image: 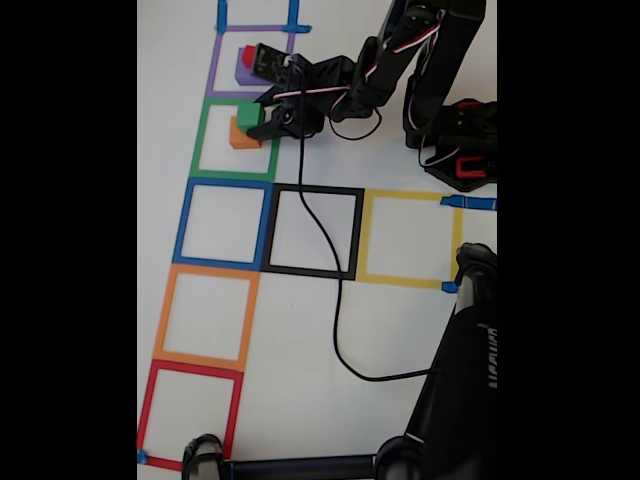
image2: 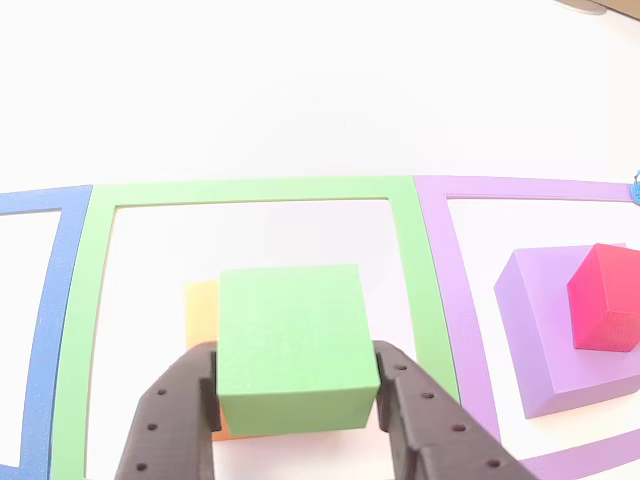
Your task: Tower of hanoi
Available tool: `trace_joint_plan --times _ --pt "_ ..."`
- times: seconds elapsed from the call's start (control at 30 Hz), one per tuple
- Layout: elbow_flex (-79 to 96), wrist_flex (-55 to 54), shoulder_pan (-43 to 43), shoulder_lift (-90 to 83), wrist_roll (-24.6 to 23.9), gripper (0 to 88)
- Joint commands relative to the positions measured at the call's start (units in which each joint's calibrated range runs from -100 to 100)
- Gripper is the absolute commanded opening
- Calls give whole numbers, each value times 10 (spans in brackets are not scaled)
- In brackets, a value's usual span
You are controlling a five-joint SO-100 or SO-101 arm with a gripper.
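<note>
In the other view my gripper is shut on the green cube, a dark finger on each side. The orange cube lies beneath and behind it, mostly hidden, inside the green tape square. The red cube sits on the purple cube in the purple tape square to the right. In the fixed view the gripper reaches left over the green tape square, with the green cube above the orange cube; the red cube tops the purple cube.
Tape squares in blue, black, yellow, orange and red line the white table. A black cable runs across the black square. A dark stand fills the lower right; the arm's base stands at the upper right.
</note>
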Motion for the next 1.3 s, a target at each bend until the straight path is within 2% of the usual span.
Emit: trace_joint_plan --times 0.0,0.67,0.9,1.07,1.27 --pt "-22 -16 -5 -4 4 59" --pt "-53 -33 -11 47 4 69" --pt "-63 -42 -6 67 4 160" --pt "-63 -51 -6 74 4 294" --pt "-63 -57 -6 66 4 323"
